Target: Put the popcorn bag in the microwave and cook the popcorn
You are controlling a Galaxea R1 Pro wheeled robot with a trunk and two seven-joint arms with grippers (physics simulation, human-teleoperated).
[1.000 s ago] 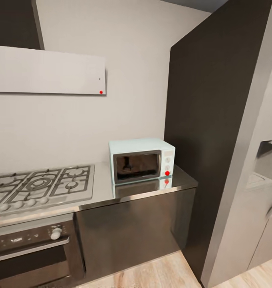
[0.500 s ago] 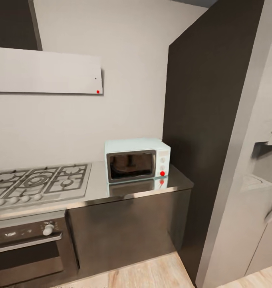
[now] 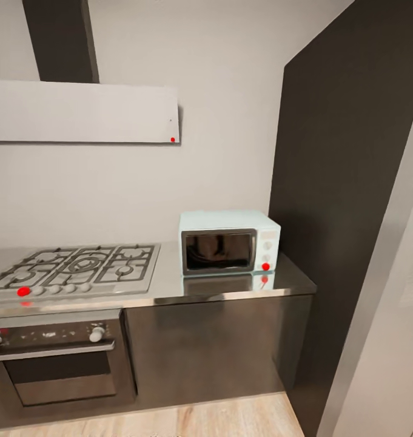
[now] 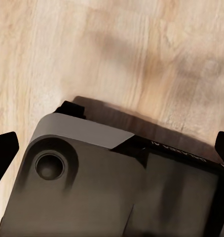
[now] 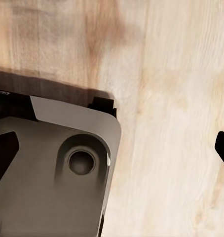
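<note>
Grey countertop (image 3: 170, 290) carries shut microwave (image 3: 229, 243) beside hob (image 3: 79, 270); left gripper (image 4: 112, 148), right gripper (image 5: 117, 148) fingers spread, empty, over wood floor (image 5: 181, 98)

Bare countertop (image 3: 170, 285) before shut microwave (image 3: 229, 242)

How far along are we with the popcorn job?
Nothing looks done yet. The microwave sits shut on the countertop beside the gas hob, and I can't see a popcorn bag anywhere on it. Both wrist views look down at the wooden floor, with pincer fingertips wide apart and nothing between them. Left: find the bag, load it, heat it.
</note>
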